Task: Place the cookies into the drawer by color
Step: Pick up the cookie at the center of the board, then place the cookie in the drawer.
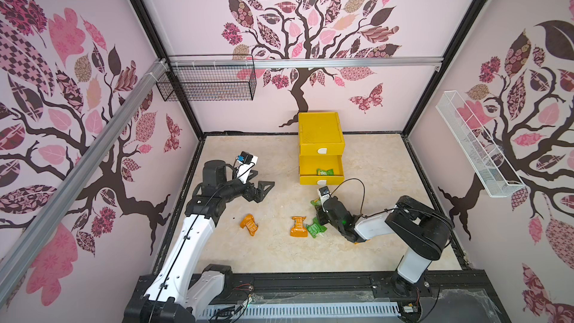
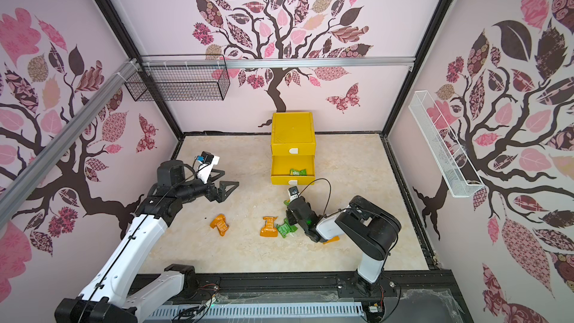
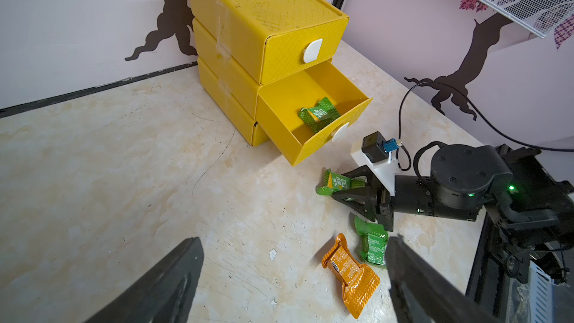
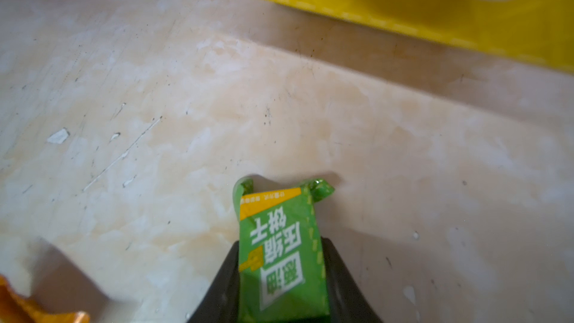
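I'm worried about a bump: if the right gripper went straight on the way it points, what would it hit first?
Probably the tabletop; the held green cookie would touch first. Height is unclear, so the right gripper might slip beneath.

black wire basket: back wall, 11 o'clock
white wire basket: side wall, 3 o'clock
tabletop: beige, marbled
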`<action>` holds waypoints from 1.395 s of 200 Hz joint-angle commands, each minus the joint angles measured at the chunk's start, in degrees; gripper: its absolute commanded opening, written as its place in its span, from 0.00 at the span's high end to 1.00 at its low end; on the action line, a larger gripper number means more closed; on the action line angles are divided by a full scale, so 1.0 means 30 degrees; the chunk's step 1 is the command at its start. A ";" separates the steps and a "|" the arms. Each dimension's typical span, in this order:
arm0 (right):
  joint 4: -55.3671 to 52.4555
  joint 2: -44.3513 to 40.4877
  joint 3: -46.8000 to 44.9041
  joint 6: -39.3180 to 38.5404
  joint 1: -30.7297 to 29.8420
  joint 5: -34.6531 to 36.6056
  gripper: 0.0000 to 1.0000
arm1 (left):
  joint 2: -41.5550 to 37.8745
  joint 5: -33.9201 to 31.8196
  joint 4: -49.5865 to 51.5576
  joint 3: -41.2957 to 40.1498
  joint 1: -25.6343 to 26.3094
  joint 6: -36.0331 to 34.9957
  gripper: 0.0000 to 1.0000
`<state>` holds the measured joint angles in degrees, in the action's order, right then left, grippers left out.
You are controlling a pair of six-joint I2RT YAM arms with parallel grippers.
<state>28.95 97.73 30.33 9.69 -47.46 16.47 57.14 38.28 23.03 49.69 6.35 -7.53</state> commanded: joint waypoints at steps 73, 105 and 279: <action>-0.3926 -0.6235 -0.2194 0.1777 -0.0526 -0.0685 0.81 | 0.0049 0.0409 -0.0265 -0.0127 0.0130 0.0213 0.03; -0.5732 -0.8267 -0.2132 0.2191 -0.0765 -0.0480 0.81 | 0.0033 0.0331 -0.0214 -0.0055 0.0105 0.0162 0.03; -0.9485 -1.1546 0.1662 0.0032 -0.0940 0.0851 0.81 | -0.0259 0.0218 -0.0016 -0.0127 0.0035 -0.0054 0.03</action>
<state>1.61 63.05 30.83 12.60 -50.02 16.86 57.04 38.65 22.81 49.67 6.42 -7.35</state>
